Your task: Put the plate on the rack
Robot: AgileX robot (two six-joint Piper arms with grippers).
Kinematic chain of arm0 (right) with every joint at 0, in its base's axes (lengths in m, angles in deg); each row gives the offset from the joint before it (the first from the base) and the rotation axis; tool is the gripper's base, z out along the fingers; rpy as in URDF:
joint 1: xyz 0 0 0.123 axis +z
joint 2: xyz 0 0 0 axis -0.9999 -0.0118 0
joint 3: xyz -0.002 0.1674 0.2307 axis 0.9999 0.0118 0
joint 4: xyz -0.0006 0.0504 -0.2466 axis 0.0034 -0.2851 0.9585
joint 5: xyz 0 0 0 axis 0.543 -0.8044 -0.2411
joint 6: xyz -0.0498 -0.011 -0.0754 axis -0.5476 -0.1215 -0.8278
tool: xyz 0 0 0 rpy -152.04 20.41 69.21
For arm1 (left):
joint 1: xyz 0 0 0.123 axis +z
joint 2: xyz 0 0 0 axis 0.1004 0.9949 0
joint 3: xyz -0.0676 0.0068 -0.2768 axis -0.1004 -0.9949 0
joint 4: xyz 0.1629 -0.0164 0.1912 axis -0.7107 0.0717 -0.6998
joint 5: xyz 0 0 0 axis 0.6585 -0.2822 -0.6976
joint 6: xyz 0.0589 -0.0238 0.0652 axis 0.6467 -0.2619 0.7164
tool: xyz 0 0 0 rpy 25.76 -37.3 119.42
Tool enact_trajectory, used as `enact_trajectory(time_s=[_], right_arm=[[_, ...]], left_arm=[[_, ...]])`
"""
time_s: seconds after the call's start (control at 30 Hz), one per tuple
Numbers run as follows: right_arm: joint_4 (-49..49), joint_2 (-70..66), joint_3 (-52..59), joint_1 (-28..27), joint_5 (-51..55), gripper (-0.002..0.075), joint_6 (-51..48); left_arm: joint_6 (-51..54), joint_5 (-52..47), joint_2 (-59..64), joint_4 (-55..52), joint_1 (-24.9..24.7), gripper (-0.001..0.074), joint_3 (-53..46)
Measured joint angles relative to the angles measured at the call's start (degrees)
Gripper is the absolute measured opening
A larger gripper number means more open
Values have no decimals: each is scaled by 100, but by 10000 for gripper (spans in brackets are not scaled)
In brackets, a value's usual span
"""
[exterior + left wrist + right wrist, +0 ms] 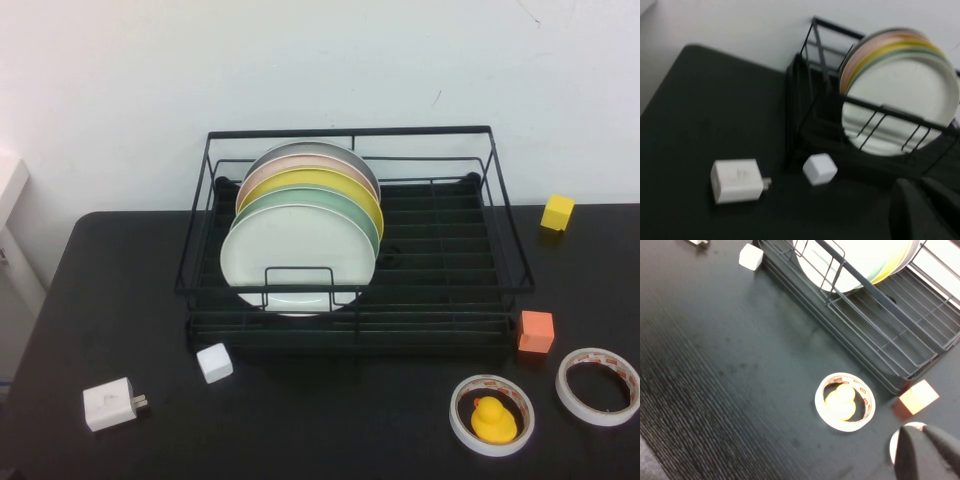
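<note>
The white plate (298, 255) stands upright in the black wire rack (430, 291), at the front of a row of plates; behind it are a mint green, a yellow, a pink and a grey one. It also shows in the left wrist view (900, 100) and the right wrist view (860, 260). Neither arm shows in the high view. My left gripper (920, 187) is shut and empty, above the table's front edge, well short of the rack. My right gripper (920, 432) is shut and empty, short of the tape rolls at the front right.
A white charger (110, 403) and a white cube (214, 362) lie in front of the rack at the left. An orange cube (536, 331), a tape roll (452, 415) around a yellow duck (492, 420), and a second tape roll (597, 386) lie at the right. A yellow cube (557, 212) sits at the far right.
</note>
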Motion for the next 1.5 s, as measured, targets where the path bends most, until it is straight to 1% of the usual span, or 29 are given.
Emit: enact_trajectory(time_s=[0.23, 0.63, 0.8, 0.93, 1.03, 1.13, 1.3, 1.5], right_arm=[[-11, 0, 0, 0, 0, -2, 0], [-11, 0, 0, 0, 0, -2, 0], [-11, 0, 0, 0, 0, -2, 0], [-11, 0, 0, 0, 0, -2, 0], [-11, 0, 0, 0, 0, -2, 0], [-11, 0, 0, 0, 0, -2, 0], [-11, 0, 0, 0, 0, -2, 0], [-11, 0, 0, 0, 0, -2, 0]], left_arm=[[0, -331, 0, 0, 0, -1, 0], [250, -365, 0, 0, 23, -1, 10], [351, -368, 0, 0, 346, -1, 10], [838, -378, 0, 111, 653, -1, 10], [1208, -391, 0, 328, 787, -1, 10], [1541, -394, 0, 490, 800, -1, 10], [1760, -394, 0, 534, 800, -1, 10], [2403, -394, 0, 534, 800, -1, 10]])
